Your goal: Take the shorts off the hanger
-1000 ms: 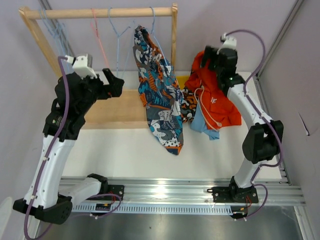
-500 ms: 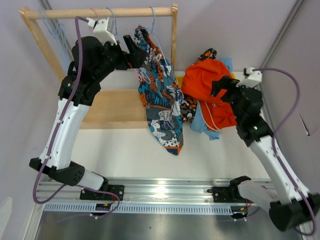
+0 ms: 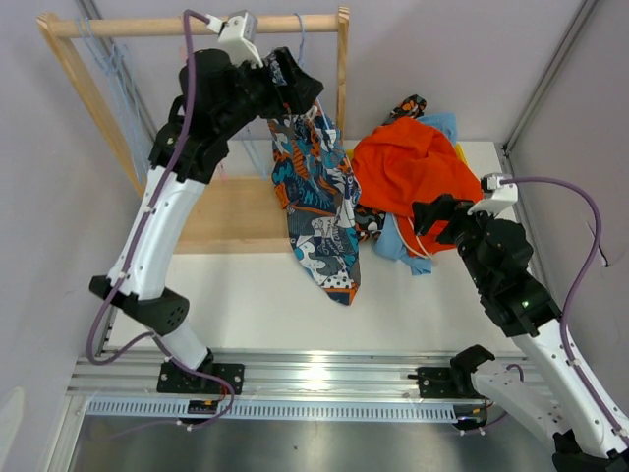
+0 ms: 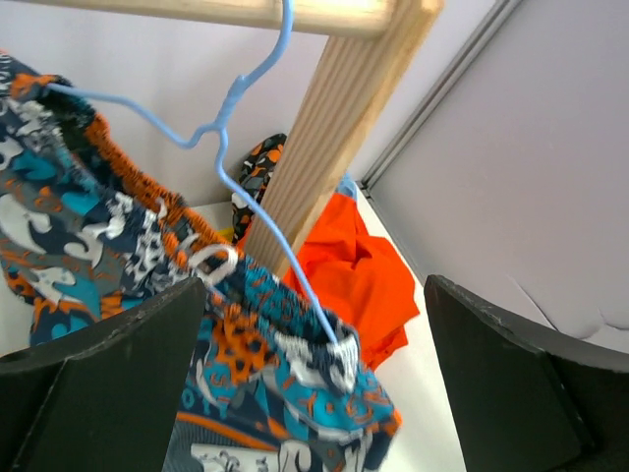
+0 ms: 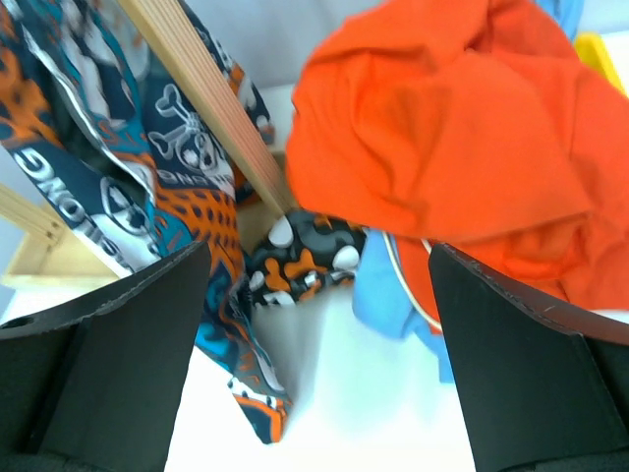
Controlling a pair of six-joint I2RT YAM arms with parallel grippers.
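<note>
The blue, orange and white printed fabric shorts [image 3: 319, 206] hang by their elastic waistband [image 4: 285, 329] from a thin light-blue wire hanger [image 4: 224, 116] hooked on the round wooden rail [image 3: 147, 26]; the left gripper [image 3: 298, 81] is up at that waistband, fingers spread wide, clamping nothing; the right gripper [image 3: 434, 216], fingers likewise apart, is held well above the table in front of the heaped plain orange shorts [image 3: 413, 167]; best to pinch cloth only, clear of the wire, then slide it sideways off the hanger's arm rather than tug down.
</note>
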